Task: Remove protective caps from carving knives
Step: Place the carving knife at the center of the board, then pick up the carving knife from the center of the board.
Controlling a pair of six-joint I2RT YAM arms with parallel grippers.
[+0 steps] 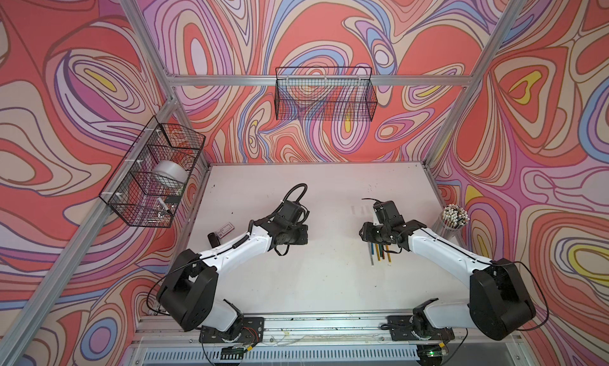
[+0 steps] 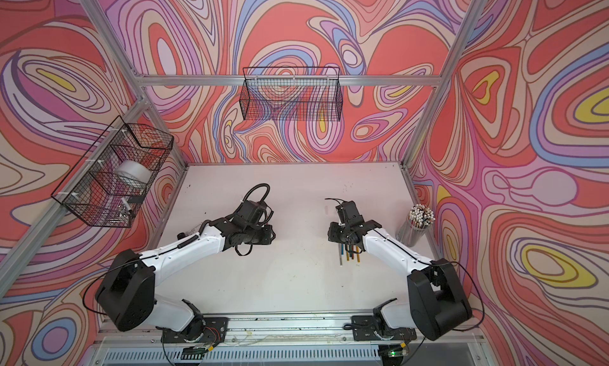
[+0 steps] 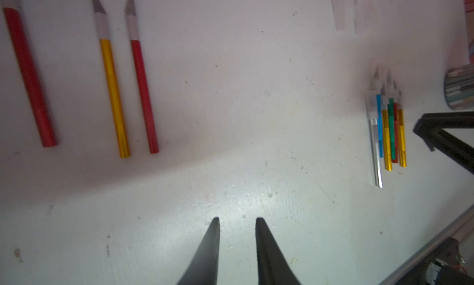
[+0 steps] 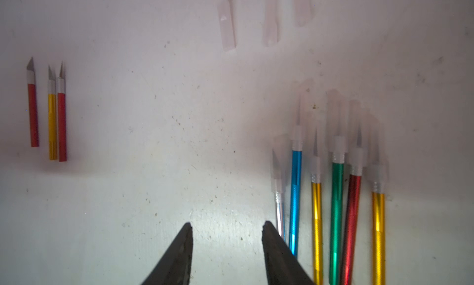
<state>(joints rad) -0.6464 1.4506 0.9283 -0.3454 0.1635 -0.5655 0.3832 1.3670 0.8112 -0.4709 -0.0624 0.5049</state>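
Right gripper [image 4: 227, 226], jaws apart, empty, hung beside capped carving knives [image 4: 337, 194], I judged for the next pick; left gripper [image 3: 237, 219] narrowly apart, empty.

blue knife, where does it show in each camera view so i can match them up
In a top view: the blue knife sits right of centre, in the lower half.
In a top view: just right of centre, in the lower half.
Left wrist: near the picture's right edge, about mid-height.
Right wrist: right of centre, in the lower half.
Shared landmark: the silver knife lies right beside it in all four.
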